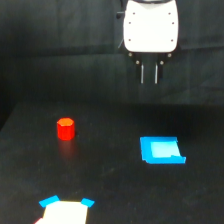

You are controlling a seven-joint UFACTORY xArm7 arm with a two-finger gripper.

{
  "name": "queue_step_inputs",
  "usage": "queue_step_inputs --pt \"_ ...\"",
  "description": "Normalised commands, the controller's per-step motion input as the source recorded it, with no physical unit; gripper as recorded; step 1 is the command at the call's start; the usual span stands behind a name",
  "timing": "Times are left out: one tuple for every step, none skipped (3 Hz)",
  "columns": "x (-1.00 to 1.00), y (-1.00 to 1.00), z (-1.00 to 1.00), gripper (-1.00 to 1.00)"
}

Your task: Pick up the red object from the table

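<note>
Red object [65,129] standing upright, axis vertical, on tabletop [115,190], below and toward the exterior view's left of gripper [149,74], fingers hanging slightly apart.

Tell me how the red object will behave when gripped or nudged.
The red object looks like a stubby solid prism standing on end, so probably rigid and unlikely to tip. Knocked onto its side it could roll, though its rim is faceted, not round. Being small, it is likely light for the gripper.

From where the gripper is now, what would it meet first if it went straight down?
Probably the bare table, near the blue square. The gripper is not above the red object; depth is unclear.
</note>
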Motion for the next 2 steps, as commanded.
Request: queue_step_inputs --pt "0.53 -1.0 0.59 -0.98" --pt "0.12 -1.0 0.64 -1.0"
